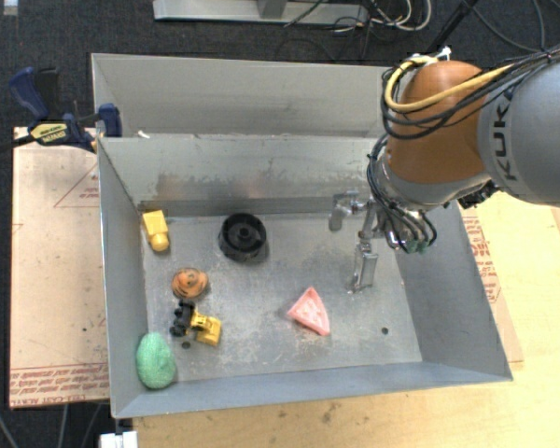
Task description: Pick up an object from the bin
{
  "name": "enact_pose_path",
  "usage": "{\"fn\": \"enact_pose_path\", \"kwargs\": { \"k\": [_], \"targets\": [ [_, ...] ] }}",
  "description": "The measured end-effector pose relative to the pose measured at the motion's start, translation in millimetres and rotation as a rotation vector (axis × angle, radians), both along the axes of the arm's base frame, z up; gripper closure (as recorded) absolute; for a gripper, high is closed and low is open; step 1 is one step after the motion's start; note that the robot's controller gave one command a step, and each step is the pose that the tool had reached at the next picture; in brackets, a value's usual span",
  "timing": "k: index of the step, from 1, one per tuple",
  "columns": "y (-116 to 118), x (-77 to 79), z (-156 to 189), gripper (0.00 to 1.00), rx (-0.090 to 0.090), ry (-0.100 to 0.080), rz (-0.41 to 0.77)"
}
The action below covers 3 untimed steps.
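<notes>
Bare bin [261,287] floor under gripper [346,254]; fingers spread wide, empty, probably readied to close on nearby pink wedge [310,311].

Even, fairly bright light falls from above on the grey bin [261,96], whose back wall shows a pale sheen without hard glare. The orange cover [439,129] on the wrist carries a soft highlight on top. The pink wedge [310,311] and green lump [155,360] cast only short, faint shadows.
</notes>
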<state>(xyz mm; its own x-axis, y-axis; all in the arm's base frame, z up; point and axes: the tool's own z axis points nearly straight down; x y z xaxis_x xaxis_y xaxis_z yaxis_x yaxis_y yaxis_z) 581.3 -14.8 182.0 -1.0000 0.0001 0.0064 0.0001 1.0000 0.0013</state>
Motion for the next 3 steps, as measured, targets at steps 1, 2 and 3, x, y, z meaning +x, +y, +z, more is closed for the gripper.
{"fn": "enact_pose_path", "kwargs": {
  "k": [1, 2, 3],
  "targets": [
    [0.0, 1.5, 4.5, 0.0, 0.0, -0.008, 0.0],
    [35.6, 13.2, -41.0, 0.0, -0.002, -0.017, 0.04],
    [50.9, 1.1, -89.7, 0.0, 0.002, -0.009, 0.018]
  ]
}}
